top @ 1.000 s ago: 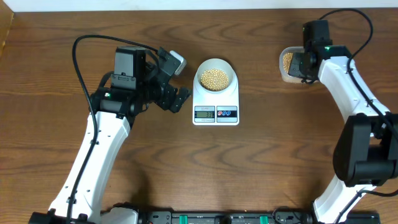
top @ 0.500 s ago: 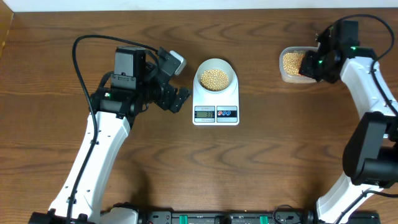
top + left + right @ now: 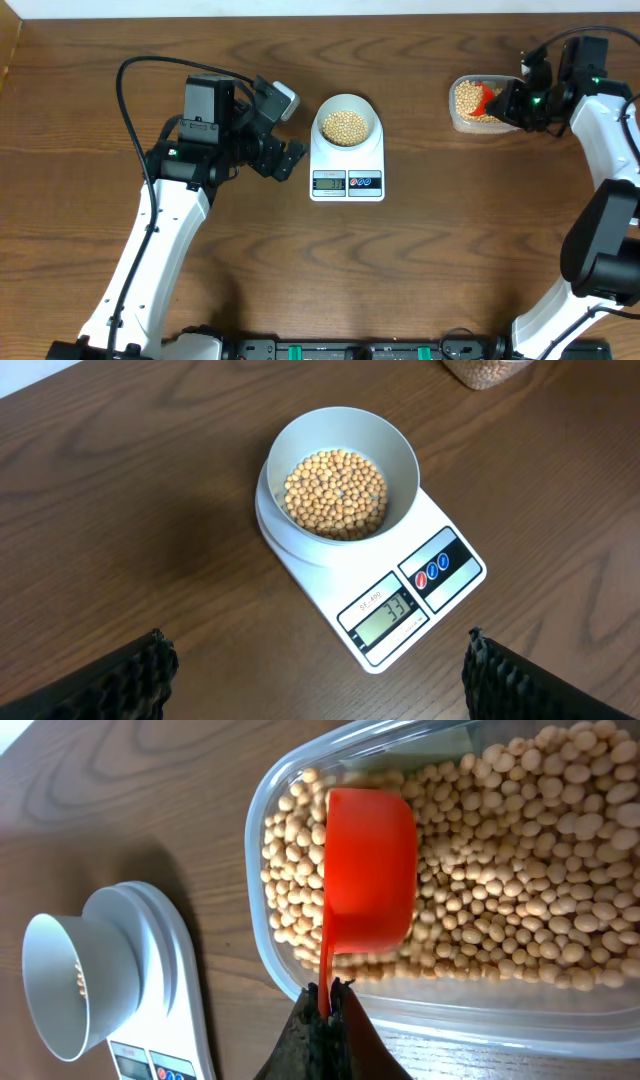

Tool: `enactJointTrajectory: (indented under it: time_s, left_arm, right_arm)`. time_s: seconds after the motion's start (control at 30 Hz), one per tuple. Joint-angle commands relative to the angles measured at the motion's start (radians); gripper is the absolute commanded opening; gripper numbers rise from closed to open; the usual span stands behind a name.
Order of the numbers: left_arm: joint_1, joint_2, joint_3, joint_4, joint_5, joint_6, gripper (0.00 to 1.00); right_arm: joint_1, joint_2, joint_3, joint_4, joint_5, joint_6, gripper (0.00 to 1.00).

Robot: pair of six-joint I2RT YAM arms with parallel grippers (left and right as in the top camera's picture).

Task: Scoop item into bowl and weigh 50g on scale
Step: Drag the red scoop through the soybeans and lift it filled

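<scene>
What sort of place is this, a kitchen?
Probably a robot test bench, not a kitchen: left arm and right arm at a wooden table with a scale, bowl and tub of beans.

Dark wood-grain table [image 3: 420, 270], evenly lit — pale strip [image 3: 300, 8] along far edge, black rail [image 3: 330, 351] nearest

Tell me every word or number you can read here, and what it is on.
"33": on the scale's grey display.
Small print above the display: too small to read.
Marks on the round buttons: too small to read.
No other writing shows.
</scene>
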Motion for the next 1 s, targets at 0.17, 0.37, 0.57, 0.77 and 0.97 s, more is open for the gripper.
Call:
enactJointTrajectory:
  time_s: [0.17, 0.37, 0.57, 0.77, 0.97]
  left_arm:
    - [0.002, -0.002, -0.004, -0.002, 0.013, 0.018, 0.94]
    - [0.002, -0.002, -0.004, -0.002, 0.013, 0.018, 0.94]
    - [0.002, -0.002, -0.004, -0.002, 0.013, 0.018, 0.94]
    - [0.002, -0.002, -0.004, -0.003, 0.013, 0.018, 0.94]
    - [0.002, -0.002, -0.004, -0.002, 0.013, 0.018, 0.94]
  right_arm:
    - [-0.037, 0.010, -0.003, -0.026, -0.044, -0.031, 0.01]
    - [-0.071, 0.010, -0.003, -0.025, -0.102, -0.056, 0.01]
    - [-0.120, 0.010, -0.003, -0.024, -0.217, -0.097, 0.01]
    - [-0.160, 0.010, -0.003, -0.024, -0.306, -0.115, 0.01]
    - [-0.183, 0.010, -0.003, -0.020, -0.356, -0.116, 0.01]
